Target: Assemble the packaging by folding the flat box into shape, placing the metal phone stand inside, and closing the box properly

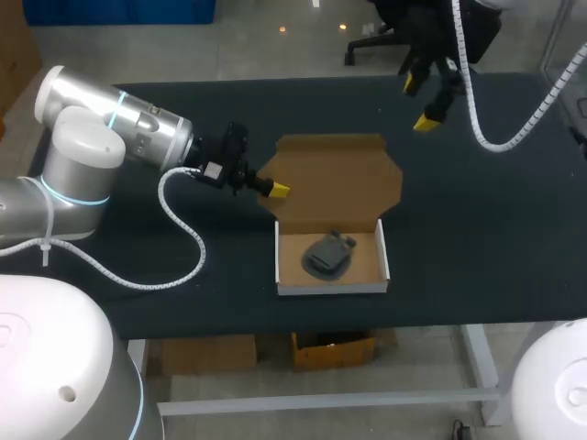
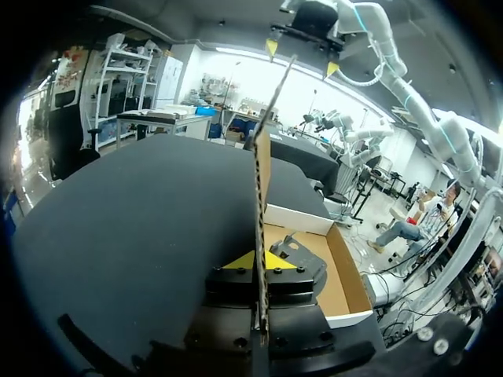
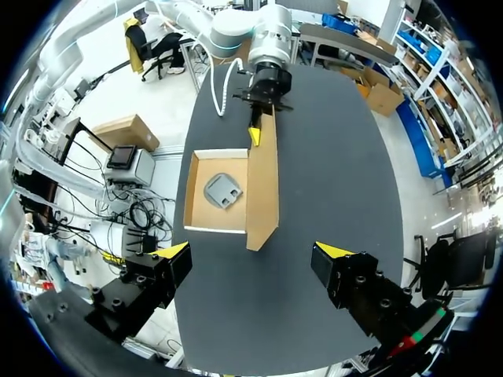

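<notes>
1. The box [image 1: 332, 288] sits near the middle of the black bench [image 1: 477, 229], towards its front edge. It is already folded into a shallow tray, white on the outer walls and plain brown cardboard inside.
2. Its lid [image 1: 335, 179] is open. It is a brown panel with cut corners, hinged along the tray's rear wall and rising from it.
3. In the left wrist view the lid [image 2: 263, 157] shows edge-on as a thin upright sheet, with the tray's white wall [image 2: 295, 218] just beside it.
4. The metal phone stand [image 1: 328, 254] lies inside the tray, dark grey and folded flat, roughly in the middle of the floor. The right wrist view shows it [image 3: 222, 191] as a rounded grey plate within the tray walls [image 3: 189, 188].
5. The left hand [image 1: 278, 190] is at the lid's left edge. Its yellow tips close on the cardboard from both sides, pinching the lid [image 3: 263, 188], which runs straight between them in its own wrist view [image 2: 261, 263].
6. The right hand [image 1: 419, 103] hangs above the bench's far right part, well apart from the box. Its fingers are spread wide and hold nothing [image 3: 254, 253].
</notes>
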Action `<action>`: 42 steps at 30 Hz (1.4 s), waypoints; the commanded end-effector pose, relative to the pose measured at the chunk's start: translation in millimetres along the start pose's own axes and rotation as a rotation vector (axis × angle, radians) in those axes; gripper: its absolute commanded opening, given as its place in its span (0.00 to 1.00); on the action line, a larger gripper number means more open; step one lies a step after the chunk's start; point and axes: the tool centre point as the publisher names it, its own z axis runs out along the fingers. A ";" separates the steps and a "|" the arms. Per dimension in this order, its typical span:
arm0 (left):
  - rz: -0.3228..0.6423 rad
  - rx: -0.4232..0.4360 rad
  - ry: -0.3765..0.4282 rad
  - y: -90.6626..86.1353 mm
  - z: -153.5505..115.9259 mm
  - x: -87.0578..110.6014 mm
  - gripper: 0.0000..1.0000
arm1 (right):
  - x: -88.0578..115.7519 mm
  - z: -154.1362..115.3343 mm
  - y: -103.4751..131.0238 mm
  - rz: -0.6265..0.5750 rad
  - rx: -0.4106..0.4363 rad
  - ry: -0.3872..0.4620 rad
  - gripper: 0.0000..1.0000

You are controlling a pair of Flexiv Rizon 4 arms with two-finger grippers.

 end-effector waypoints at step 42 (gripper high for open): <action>0.316 -0.020 -0.108 6.3 1.2 25.4 0.00 | 0.0 9.2 8.9 0.138 0.044 -0.026 1.00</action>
